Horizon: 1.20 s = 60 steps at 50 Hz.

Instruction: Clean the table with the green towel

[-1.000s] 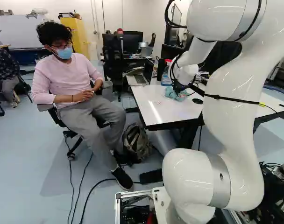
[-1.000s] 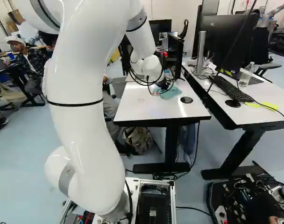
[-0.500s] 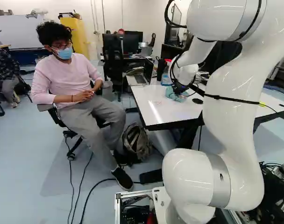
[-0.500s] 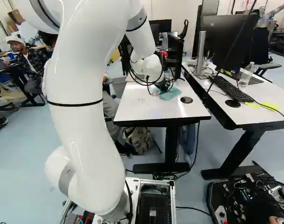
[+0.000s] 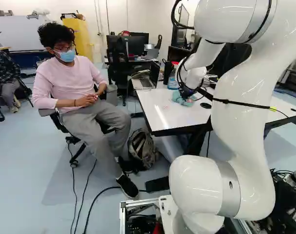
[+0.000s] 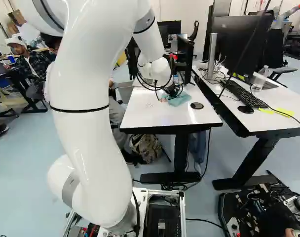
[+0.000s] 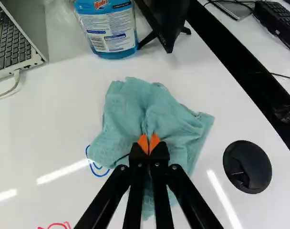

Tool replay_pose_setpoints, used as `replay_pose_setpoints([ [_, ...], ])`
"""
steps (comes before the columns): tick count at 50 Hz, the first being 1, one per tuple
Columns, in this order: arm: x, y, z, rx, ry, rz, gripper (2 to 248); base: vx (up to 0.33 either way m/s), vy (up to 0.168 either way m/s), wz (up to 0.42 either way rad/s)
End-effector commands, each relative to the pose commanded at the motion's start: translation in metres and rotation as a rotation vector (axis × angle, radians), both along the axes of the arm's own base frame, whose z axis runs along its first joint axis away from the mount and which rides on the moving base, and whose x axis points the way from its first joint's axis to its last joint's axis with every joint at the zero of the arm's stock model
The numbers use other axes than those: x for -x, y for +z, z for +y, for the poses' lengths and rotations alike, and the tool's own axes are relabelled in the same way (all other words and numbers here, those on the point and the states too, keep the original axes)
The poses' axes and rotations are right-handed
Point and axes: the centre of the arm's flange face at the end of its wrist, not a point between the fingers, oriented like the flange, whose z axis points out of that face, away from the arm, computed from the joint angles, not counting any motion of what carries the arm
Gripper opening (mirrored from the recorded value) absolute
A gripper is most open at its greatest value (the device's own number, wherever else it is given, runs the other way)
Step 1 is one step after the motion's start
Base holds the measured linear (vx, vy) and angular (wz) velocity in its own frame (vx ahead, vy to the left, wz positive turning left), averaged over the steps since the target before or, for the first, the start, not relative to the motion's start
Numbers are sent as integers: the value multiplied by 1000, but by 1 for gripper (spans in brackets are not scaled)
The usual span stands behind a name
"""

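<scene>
Green towel (image 7: 135, 107) sits a little differently under the hand; base and arm hardly stir

Folds of the towel have shifted slightly on the tabletop since the earlier frames, gathering closer beneath the gripper (image 7: 149, 143), which has edged along with them. From where I'm standing, the base hasn't budged.

The white arm (image 6: 91, 108) reaches right across the near table (image 5: 177, 117), presumably to press the cloth onto the surface from above. At the far end are an open laptop (image 7: 16, 40) and a bottle of blue liquid (image 7: 111, 38), likely set back to leave room for wiping. The towel lies crumpled short of that bottle, with a round black cover (image 7: 247, 167) just beside it. Its middle is pinched up between the orange pads (image 7: 143, 144), the jaws drawn nearly together on it, so the loose cloth should trail and mop as the arm moves. Smallest are the pen marks: blue loops (image 7: 99, 171) poking out at the towel's edge, and a red squiggle (image 7: 59, 224) farther off. Both look still to be wiped.

Only the wrist view shows that pinch and the blue loops; the base views hide them behind the wrist and cloth. The right base view gives the neighbouring table (image 6: 288, 103) and its keyboard (image 6: 243, 94) far more fully than the left.
</scene>
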Motion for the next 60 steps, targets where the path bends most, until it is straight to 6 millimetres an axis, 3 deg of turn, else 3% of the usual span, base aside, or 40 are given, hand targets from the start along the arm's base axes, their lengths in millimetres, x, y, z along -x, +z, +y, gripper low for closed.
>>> replay_pose_setpoints([
  [34, -43, -2, 49, 5, 99, -18, 24, 0, 0, 0],
  [60, -30, -1, 91, 1, 164, -5, 24, 0, 0, 0],
])
